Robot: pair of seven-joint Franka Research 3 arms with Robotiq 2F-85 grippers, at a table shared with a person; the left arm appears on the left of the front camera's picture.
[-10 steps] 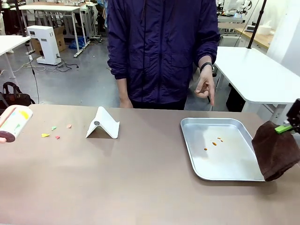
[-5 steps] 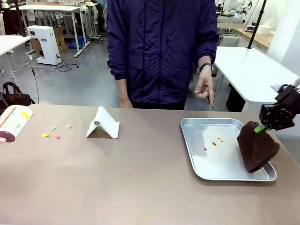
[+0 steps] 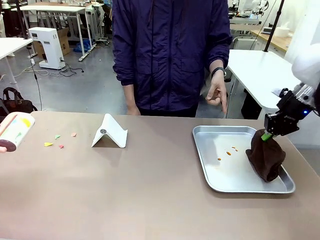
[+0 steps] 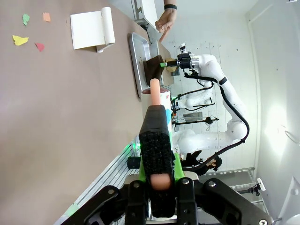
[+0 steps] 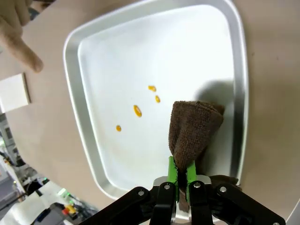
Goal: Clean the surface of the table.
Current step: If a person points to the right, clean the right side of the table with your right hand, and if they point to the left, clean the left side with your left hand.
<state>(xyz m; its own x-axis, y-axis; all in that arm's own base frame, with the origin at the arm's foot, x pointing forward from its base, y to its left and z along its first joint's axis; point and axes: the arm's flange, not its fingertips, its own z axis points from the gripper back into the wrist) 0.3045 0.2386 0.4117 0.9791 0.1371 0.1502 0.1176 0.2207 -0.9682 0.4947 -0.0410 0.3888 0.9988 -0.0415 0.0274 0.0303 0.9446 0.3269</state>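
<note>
Bearing paper scraps (image 3: 48, 144), the table (image 3: 150, 200) fronts a workshop floor (image 3: 75, 90).

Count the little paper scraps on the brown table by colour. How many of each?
yellow scrap: 1
green scrap: 1
orange scrap: 1
red scrap: 1
Total: 4

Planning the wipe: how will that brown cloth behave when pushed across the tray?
Likely floppy: the brown cloth hangs bunched from the right tool. Probably not slippery: its fuzzy pile may drag and fold on the tray.
</note>
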